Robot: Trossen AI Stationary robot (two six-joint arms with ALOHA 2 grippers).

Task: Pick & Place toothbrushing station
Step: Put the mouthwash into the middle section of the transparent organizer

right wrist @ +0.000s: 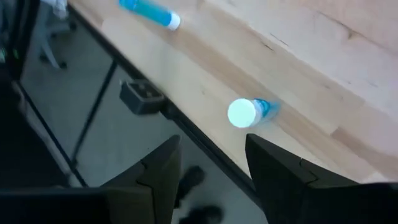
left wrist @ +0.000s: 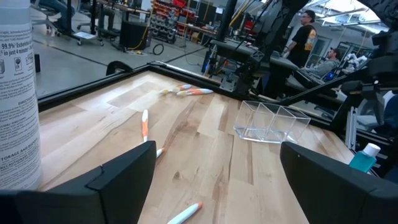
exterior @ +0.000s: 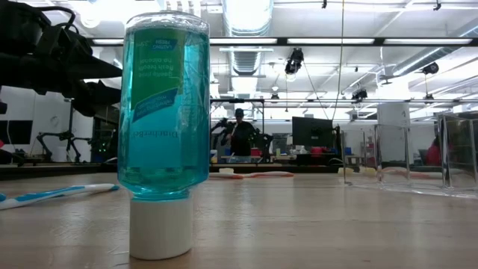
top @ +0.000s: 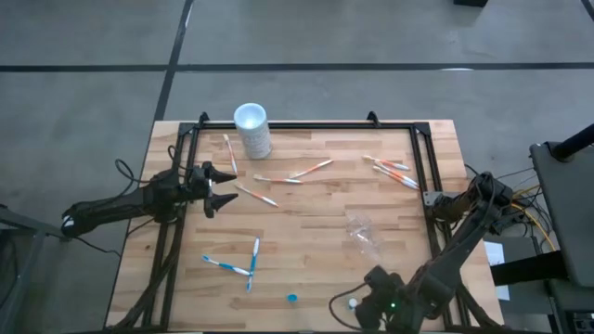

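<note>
The right gripper (right wrist: 208, 168) hangs with fingers spread over a blue bottle (right wrist: 247, 112) at the table's near edge; the clear cup (top: 362, 232), maybe tipped, lies right of middle

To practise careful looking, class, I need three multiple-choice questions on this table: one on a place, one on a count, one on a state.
1. Where does the tall white cup stand?
A. Beside the black rail at one table edge
B. Among the blue toothbrushes
C. Inside the clear box

2. How many blue-and-white toothbrushes lie on the table?
A. None
B. Two
C. Four

3. What is the left gripper doing?
A. Shut on an orange toothbrush
B. Shut on the white cup
C. Open, holding nothing

Answers:
1 A: the white cup stands right by the black rail.
2 B: the blue-and-white toothbrushes lie as a touching pair.
3 C: the left gripper has its fingers wide apart with only bare table between them.
</note>
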